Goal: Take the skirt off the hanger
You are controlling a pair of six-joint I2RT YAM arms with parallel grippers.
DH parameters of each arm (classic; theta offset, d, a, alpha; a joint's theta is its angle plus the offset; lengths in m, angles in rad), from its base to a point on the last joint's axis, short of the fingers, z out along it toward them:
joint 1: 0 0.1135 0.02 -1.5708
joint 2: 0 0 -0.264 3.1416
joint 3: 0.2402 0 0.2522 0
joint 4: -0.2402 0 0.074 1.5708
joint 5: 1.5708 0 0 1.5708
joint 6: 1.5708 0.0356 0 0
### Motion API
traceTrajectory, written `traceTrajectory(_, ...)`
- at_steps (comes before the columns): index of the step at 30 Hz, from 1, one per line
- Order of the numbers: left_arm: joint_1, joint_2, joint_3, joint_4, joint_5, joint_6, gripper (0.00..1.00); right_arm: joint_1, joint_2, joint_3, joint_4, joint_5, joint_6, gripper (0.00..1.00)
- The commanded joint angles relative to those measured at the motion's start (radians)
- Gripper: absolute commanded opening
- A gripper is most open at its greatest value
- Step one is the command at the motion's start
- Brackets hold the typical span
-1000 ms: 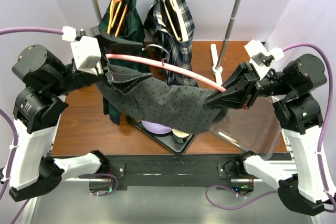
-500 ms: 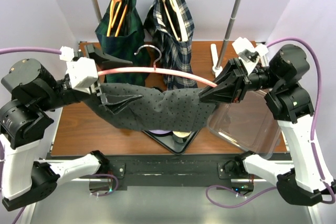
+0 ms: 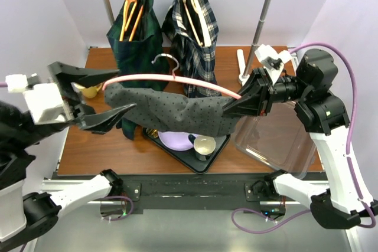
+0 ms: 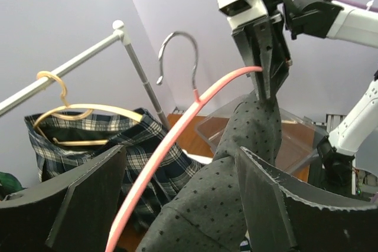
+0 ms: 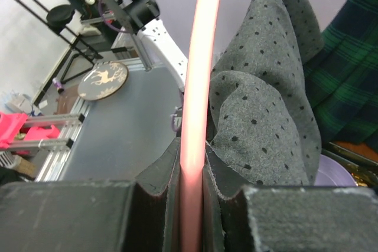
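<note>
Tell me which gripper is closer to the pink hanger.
Right. The right gripper is clamped on the pink hanger at its right end, touching it. The left gripper hangs open at the hanger's left end, fingers spread and not gripping it.

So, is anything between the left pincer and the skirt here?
Nothing visible. The left pincer is open, facing the skirt, which hangs over the pink hanger clamped by the right pincer.

Left arm (image 3: 82, 188) and right arm (image 3: 339, 151) had white shells, black joints; purple cables (image 3: 316, 43) trailed behind black, wedge-fingered left gripper (image 3: 126, 91) and right gripper (image 3: 233, 104).
</note>
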Motion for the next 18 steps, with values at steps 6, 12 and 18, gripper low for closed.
traceTrajectory(6,-0.002,0.118,0.007,0.02,0.072,-0.051,0.67,0.001,-0.065,-0.06,0.302,-0.127,0.117,0.0)
traceTrajectory(12,-0.002,0.17,-0.03,-0.018,0.239,-0.032,0.19,0.001,-0.041,-0.047,0.302,-0.097,0.132,0.0)
traceTrajectory(18,-0.002,0.155,-0.073,-0.023,0.204,-0.046,0.0,0.001,0.007,-0.019,0.31,-0.037,0.158,0.0)
